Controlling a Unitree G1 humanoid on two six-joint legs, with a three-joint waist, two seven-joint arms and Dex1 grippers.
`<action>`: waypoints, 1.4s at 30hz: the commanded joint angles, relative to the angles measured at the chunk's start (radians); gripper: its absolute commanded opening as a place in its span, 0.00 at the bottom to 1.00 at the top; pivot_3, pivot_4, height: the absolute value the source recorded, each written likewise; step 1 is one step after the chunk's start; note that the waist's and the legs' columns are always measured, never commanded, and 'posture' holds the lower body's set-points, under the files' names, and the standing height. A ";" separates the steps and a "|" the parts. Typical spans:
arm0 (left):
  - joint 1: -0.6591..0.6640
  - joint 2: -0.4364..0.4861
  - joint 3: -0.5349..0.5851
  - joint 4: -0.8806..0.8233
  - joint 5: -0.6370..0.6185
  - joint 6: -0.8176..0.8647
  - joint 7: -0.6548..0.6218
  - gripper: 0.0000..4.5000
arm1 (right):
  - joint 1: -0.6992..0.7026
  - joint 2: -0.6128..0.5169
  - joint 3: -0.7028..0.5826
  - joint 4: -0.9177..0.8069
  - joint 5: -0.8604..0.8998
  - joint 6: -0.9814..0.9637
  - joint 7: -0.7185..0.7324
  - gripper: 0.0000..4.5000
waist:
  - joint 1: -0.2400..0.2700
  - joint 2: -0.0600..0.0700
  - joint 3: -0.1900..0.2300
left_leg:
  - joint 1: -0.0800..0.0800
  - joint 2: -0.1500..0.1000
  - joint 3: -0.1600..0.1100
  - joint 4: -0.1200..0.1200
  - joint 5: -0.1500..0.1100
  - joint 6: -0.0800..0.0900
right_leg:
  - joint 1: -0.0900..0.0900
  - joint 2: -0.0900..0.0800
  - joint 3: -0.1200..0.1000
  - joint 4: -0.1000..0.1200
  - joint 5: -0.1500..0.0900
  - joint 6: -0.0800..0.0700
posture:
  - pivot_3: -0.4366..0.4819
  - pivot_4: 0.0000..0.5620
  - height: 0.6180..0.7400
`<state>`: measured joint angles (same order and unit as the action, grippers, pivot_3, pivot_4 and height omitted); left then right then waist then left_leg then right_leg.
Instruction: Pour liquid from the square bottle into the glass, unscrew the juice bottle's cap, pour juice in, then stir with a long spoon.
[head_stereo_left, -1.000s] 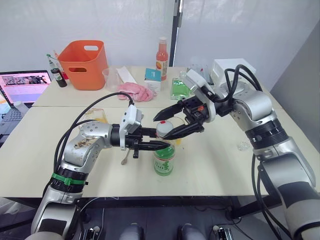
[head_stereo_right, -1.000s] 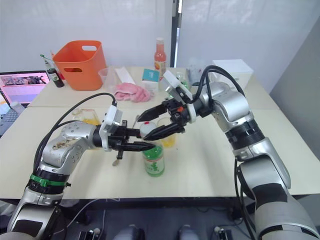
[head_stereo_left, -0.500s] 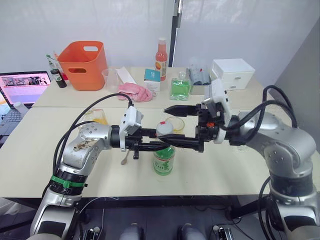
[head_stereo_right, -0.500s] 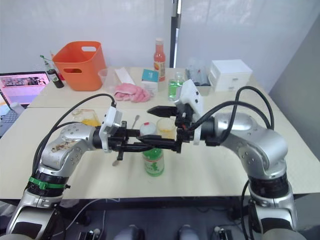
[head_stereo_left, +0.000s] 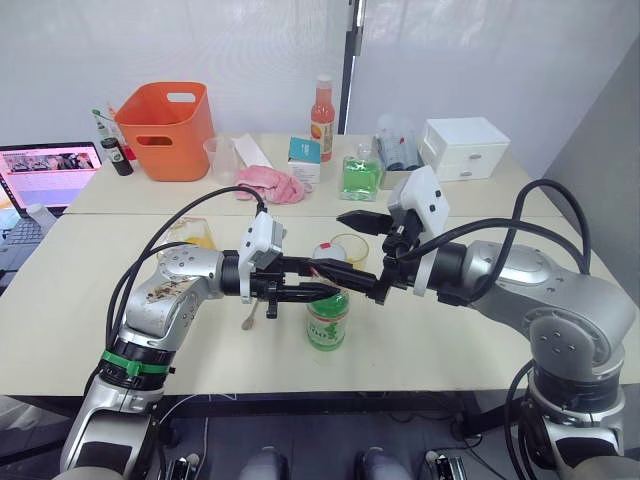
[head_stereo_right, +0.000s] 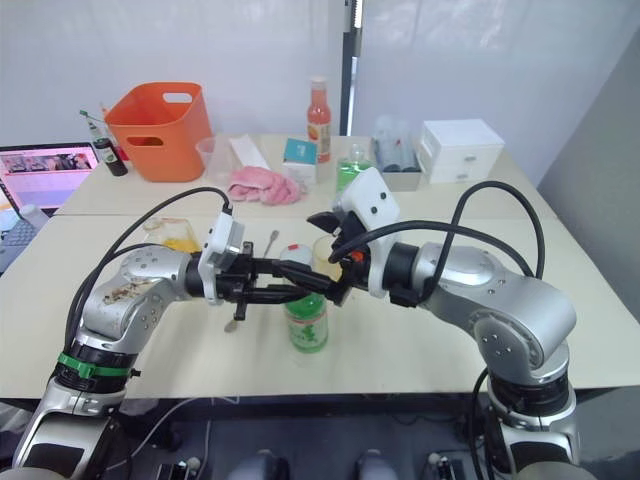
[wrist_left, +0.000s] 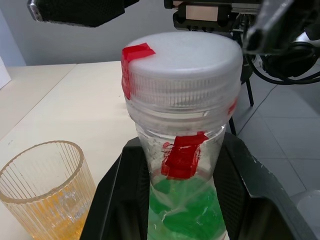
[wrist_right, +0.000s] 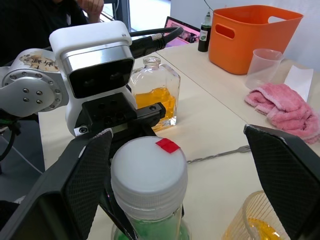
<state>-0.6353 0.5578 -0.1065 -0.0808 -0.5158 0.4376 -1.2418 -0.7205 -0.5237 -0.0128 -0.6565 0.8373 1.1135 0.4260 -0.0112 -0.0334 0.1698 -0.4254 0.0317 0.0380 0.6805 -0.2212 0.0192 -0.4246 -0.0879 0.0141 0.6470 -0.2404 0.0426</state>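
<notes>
Gripping the juice bottle (head_stereo_left: 328, 322) at its neck, the left gripper (head_stereo_left: 318, 288) has both black fingers clamped just under the white cap (wrist_right: 149, 171); the left wrist view shows a finger pressed on each side of the clear neck, with the green liquid below them. Bottle stands upright on the table (head_stereo_left: 430, 340), cap on, red tape tab on the cap's top and rim. Right gripper (head_stereo_left: 363, 250) sits at cap height with jaws spread wide apart, one finger on either side of the cap and neither touching it; the right wrist view puts the cap between the two fingers, nearer one than the other. Glass (wrist_left: 47, 192), ribbed, with a little orange-yellow liquid in the bottom, stands just beside the bottle and just outside the left jaws, close under the right gripper's fingers. Square bottle (wrist_right: 154, 94) with orange-yellow liquid stands beyond the left gripper's body, well clear of both sets of jaws. Long spoon (wrist_right: 220, 153) lies flat on the table past the cap as seen between the right fingers, touched by neither gripper. Farther back, away from both jaws: pink cloth (head_stereo_left: 272, 183), orange bin (head_stereo_left: 167, 128), green-filled square bottle (head_stereo_left: 359, 178).
</notes>
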 joint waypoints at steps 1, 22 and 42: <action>-0.028 0.001 0.009 -0.002 0.007 -0.018 0.004 0.30 | -0.010 -0.004 -0.013 -0.032 0.021 0.000 -0.014 0.99 | 0.000 0.000 0.000 | 0.000 0.000 0.000 0.000 0.000 0.000 | 0.000 0.000 0.000 0.000 0.000 0.000 | 0.48 0.27 0.79; -0.030 -0.001 0.009 -0.011 -0.001 -0.006 0.013 0.30 | 0.022 0.004 0.010 0.005 0.004 -0.003 -0.065 0.46 | 0.000 0.000 0.000 | 0.000 0.000 0.000 0.000 0.000 0.000 | 0.000 0.000 0.000 0.000 0.000 0.000 | 0.48 0.27 0.79; -0.027 0.005 0.001 -0.001 0.008 -0.021 -0.001 0.30 | -0.275 -0.106 0.246 0.632 -0.124 -0.362 0.906 0.38 | -0.007 0.001 0.001 | 0.000 0.001 0.003 0.000 0.000 0.000 | 0.000 0.002 0.000 -0.001 0.000 0.000 | 0.48 0.27 0.79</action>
<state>-0.6482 0.5584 -0.1125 -0.0685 -0.5149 0.4384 -1.2406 -0.9300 -0.6306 0.1888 -0.1004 0.7255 0.8133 1.1361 -0.0182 -0.0325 0.1704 -0.4253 0.0325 0.0414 0.6801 -0.2213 0.0193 -0.4252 -0.0859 0.0148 0.6459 -0.2404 0.0426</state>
